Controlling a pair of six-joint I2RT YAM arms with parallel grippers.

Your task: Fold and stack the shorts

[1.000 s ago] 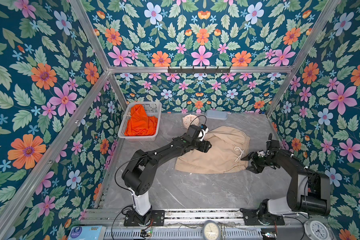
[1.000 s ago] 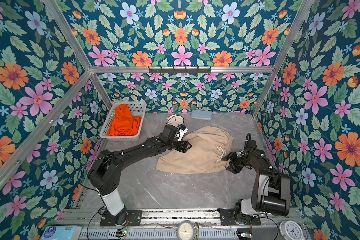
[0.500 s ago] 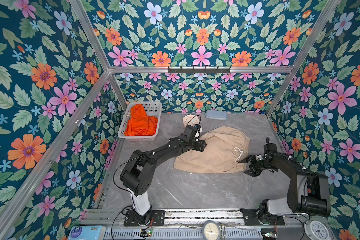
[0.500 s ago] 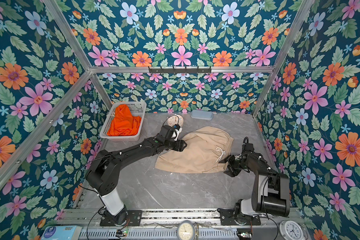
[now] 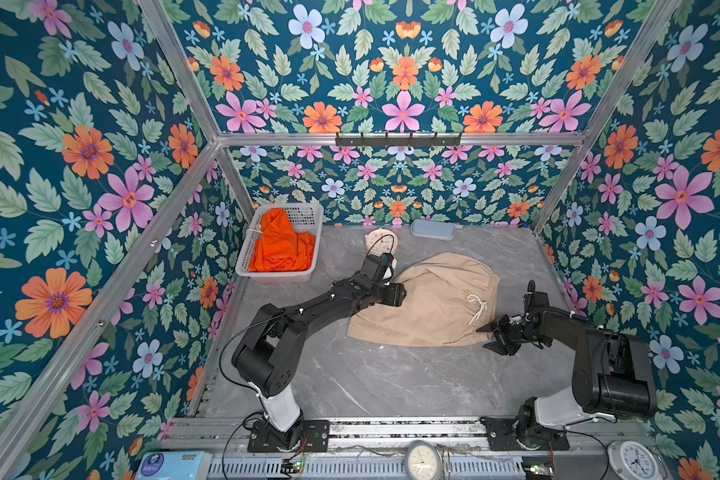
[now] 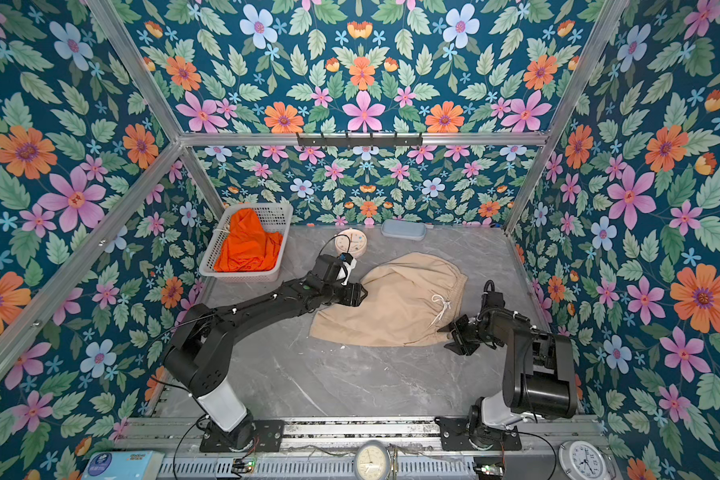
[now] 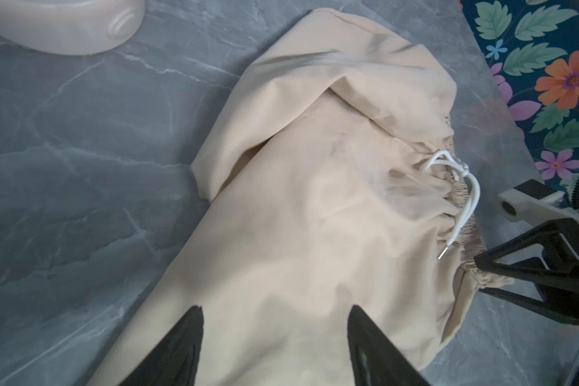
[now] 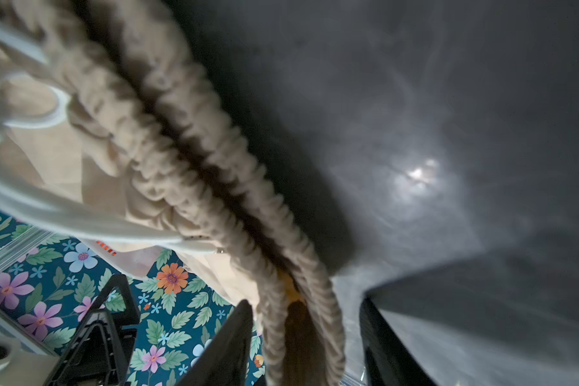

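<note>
The grey marbled table (image 5: 391, 382) carries beige shorts (image 5: 433, 307), white basket (image 5: 276, 275), round clock (image 5: 381, 245), perhaps a blue case (image 5: 432, 230).

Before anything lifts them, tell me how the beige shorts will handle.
Probably floppy: the beige shorts lie rumpled, so they would likely sag. Likely light, being thin cloth. The loose white cord may dangle.

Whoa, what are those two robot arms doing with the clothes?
They are getting ready to fold shorts. The beige shorts lie spread on the grey table. The right gripper has its jaws around one end of the waistband, not squeezed shut yet. The left gripper is open too, over the side of the beige shorts away from the waistband. The orange shorts sit crumpled in the white basket, not folded yet.
</note>
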